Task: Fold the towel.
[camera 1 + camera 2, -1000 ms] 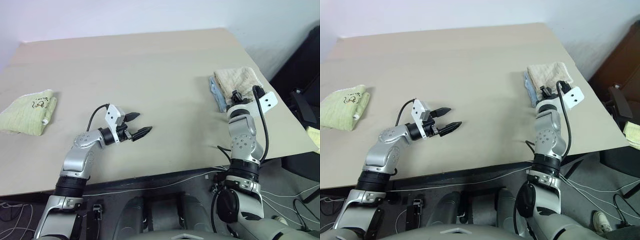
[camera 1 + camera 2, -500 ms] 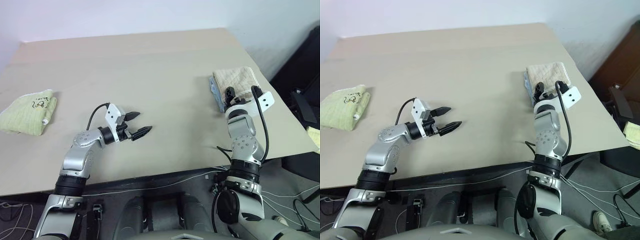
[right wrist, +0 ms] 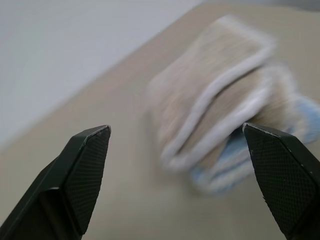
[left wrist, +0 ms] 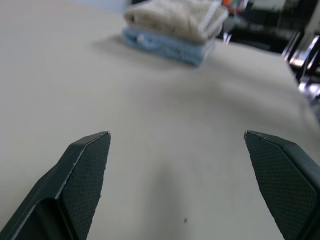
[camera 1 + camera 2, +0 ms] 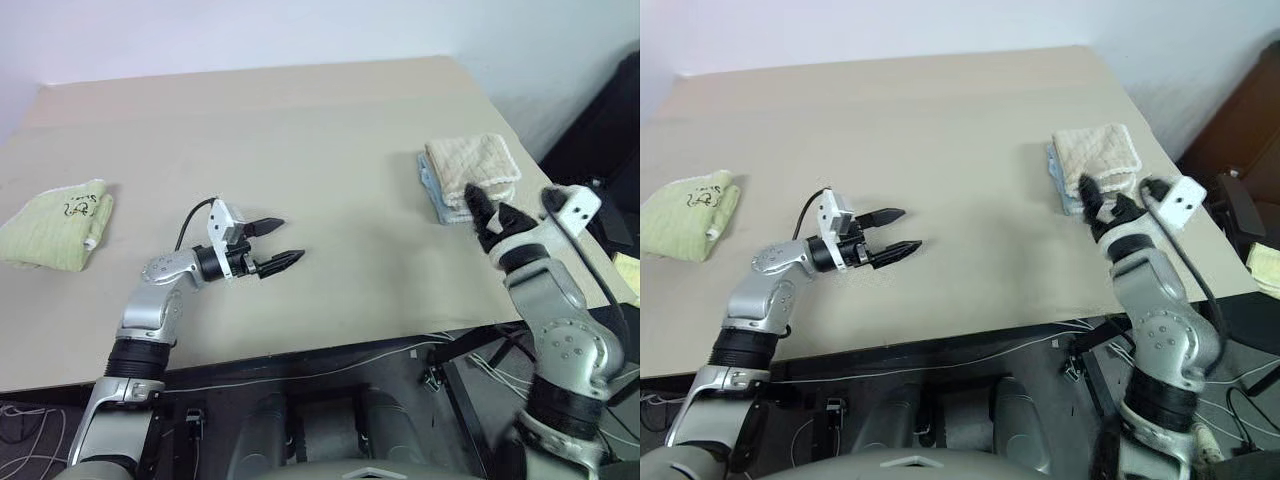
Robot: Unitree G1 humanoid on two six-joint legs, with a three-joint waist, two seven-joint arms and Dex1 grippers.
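The beige towel (image 5: pixel 470 166) lies folded near the table's right edge, stacked on a folded light blue towel (image 5: pixel 431 190). It also appears ahead of the fingers in the right wrist view, the towel (image 3: pixel 215 115) with its white corded edging facing me. My right gripper (image 5: pixel 488 214) hovers open and empty just in front of the stack, clear of it. Over the middle of the table my left gripper (image 5: pixel 275 243) is open and empty, pointing toward the stack. The towel (image 4: pixel 175 17) shows far off in the left wrist view.
A folded light green towel (image 5: pixel 58 224) with dark scribbles lies at the table's left edge. The tan table (image 5: pixel 300 140) stretches bare between the two arms. Dark furniture (image 5: pixel 600 150) stands beyond the table's right side.
My right gripper let go of the towel, opened, and drew back from the stack toward me. The left gripper rose slightly. The towel stays on the blue one.
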